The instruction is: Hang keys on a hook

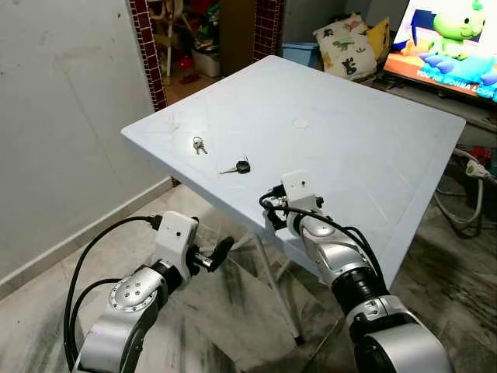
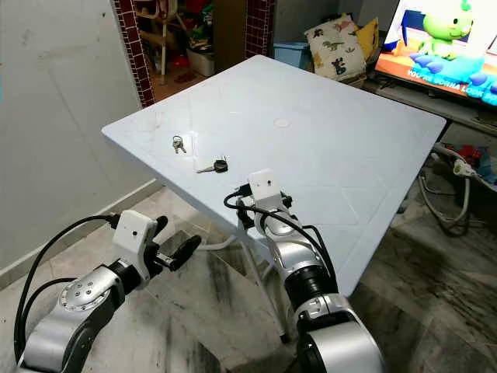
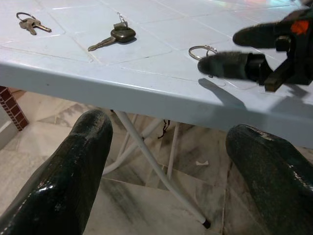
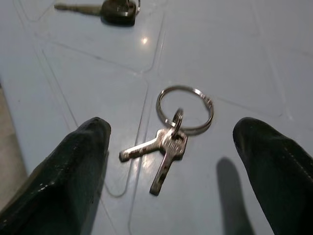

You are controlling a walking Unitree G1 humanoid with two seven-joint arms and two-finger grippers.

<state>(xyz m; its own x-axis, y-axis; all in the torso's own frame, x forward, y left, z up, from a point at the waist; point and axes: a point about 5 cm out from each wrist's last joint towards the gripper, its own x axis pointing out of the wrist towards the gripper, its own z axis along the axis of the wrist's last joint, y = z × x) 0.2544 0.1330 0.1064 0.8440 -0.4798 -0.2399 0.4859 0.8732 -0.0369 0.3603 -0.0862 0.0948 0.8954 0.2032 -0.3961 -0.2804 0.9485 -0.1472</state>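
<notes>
Hovering wide open over the ring of keys (image 4: 172, 132), the right end effector (image 4: 171, 171) is ready. These keys lie flat on the white table (image 1: 373, 148), small, hard and slippery. Pinching the ring looks best. The left end effector (image 3: 166, 181) is open too.

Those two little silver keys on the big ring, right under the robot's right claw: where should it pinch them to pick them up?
Probably the big ring of the silver keys. It lies flat on the white table, wider than the thin blades fanned toward the claw. The open right claw already straddles the bunch, so coming straight down and closing across the ring's rim looks best, also leaving the loop free for a hook.
</notes>
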